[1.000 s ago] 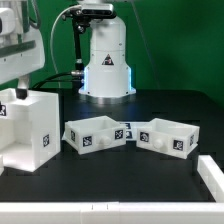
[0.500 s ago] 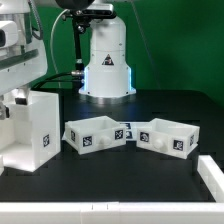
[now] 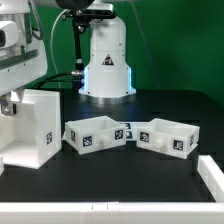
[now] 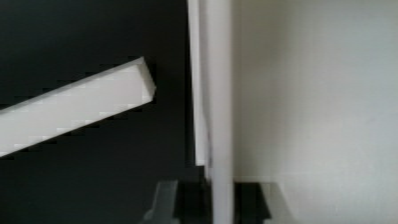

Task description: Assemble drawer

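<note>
The large white drawer shell (image 3: 38, 128) stands at the exterior view's left, its open side facing the camera. My gripper (image 3: 8, 100) is at its far upper edge, partly cut off by the frame. In the wrist view my gripper (image 4: 217, 200) straddles a thin white wall of the shell (image 4: 210, 90), and the dark fingers (image 4: 175, 200) press against it on both sides. Two shallow white trays with tags lie side by side, one in the middle (image 3: 95, 135) and one to its right (image 3: 168, 137).
The arm's white base (image 3: 105, 60) stands behind the trays. A white bar (image 3: 60, 212) runs along the near table edge and another (image 3: 210, 172) at the near right. A slanted white strip (image 4: 71, 110) lies on the black table beside the shell.
My arm has come lower over the shell. The shell has shifted a little toward the exterior view's right and turned slightly. The trays have not moved.
</note>
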